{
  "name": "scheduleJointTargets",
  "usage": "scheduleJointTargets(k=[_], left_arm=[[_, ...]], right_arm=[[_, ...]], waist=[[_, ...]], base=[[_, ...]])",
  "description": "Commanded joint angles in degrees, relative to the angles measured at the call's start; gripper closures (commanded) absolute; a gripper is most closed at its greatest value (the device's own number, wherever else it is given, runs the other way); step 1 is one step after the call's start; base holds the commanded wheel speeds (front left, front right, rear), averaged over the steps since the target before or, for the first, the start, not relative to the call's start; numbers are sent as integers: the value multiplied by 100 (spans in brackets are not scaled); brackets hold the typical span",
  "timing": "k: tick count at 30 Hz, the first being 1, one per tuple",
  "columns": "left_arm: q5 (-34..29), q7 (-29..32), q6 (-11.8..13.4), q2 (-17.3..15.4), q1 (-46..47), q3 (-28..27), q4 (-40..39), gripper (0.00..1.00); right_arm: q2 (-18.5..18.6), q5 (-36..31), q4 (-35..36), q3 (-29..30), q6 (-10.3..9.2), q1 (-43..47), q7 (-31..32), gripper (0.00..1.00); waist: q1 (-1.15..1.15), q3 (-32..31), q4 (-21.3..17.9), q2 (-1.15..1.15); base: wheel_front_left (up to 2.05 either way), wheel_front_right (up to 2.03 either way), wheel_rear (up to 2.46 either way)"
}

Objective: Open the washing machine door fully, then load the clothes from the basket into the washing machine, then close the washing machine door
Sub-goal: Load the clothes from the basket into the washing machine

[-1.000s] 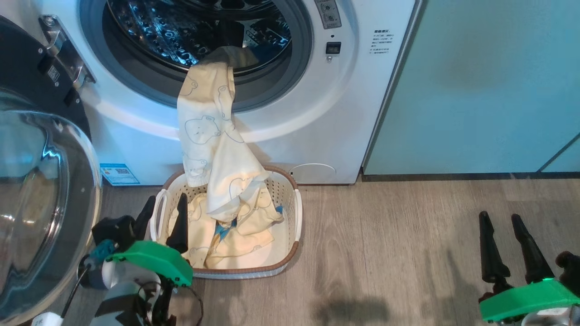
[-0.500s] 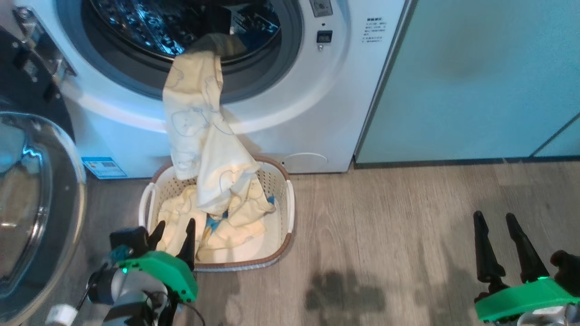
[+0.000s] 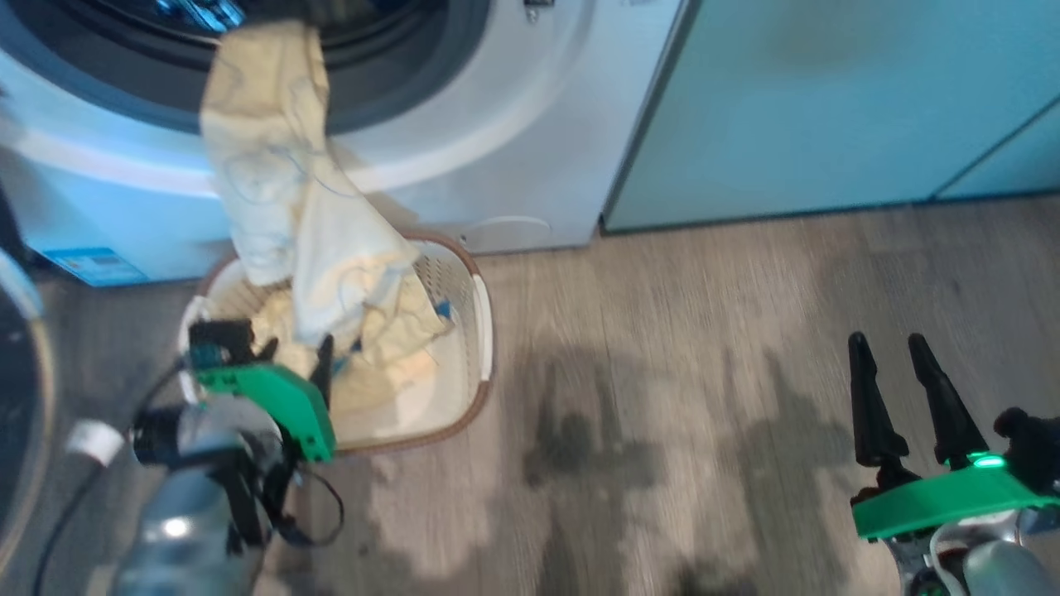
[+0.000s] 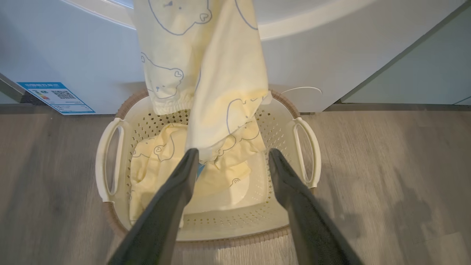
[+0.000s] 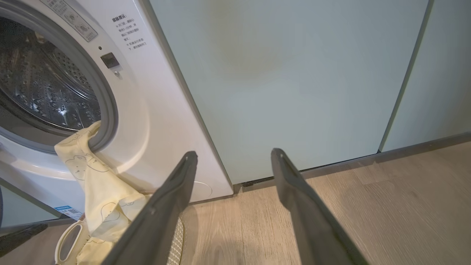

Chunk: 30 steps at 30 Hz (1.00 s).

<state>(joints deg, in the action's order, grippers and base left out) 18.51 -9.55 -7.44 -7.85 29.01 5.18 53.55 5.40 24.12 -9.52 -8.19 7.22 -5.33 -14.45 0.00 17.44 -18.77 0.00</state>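
My left pincer (image 4: pixel 232 152) hangs over the basket's (image 4: pixel 235 222) near rim. Its jaws are spread wide and empty, and its fingers tilt down toward the clothes (image 4: pixel 220 180) heaped inside. I'd drop onto the bunched fold just under the tips, bite deep, then lift straight up so the basket isn't dragged. One long piece (image 4: pixel 206 73) trails from the basket up over the washer's (image 4: pixel 92 48) mouth behind it. I'd push that past the seal (image 5: pixel 110 121) too. My right pincer (image 3: pixel 888 343), well right of the basket, gapes empty above the floor (image 3: pixel 662 372).
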Motion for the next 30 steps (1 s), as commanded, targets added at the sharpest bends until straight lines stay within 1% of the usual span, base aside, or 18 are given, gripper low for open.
scheduleJointTargets(k=[1,6,9,15,23,30], left_arm=[[72,23,-4,-255,389,-80,70,0],[276,169,-4,-481,1153,79,649,0],[298,230,-4,-621,1561,212,933,0],[372,243,-4,-857,2132,399,1381,0],[337,176,-4,-1186,2799,660,1660,0],[399,130,-4,-1258,3385,964,1712,0]], right_arm=[[41,-21,201,-113,26,-197,-55,0],[-29,-30,246,-129,26,-376,-55,0],[-74,-32,280,-156,26,-503,-55,0],[-146,-31,300,-275,26,-715,-55,0],[-195,-27,322,-325,26,-898,-55,0],[-227,-22,315,-385,26,-1018,-55,0]], waist=[[0,306,-174,0],[0,756,-307,0],[0,1037,-398,0],[0,1468,-587,0],[0,1953,-767,0],[0,2305,-831,0]], base=[[0,0,0],[0,0,0],[0,0,0],[0,0,0],[0,0,0],[0,0,0]])
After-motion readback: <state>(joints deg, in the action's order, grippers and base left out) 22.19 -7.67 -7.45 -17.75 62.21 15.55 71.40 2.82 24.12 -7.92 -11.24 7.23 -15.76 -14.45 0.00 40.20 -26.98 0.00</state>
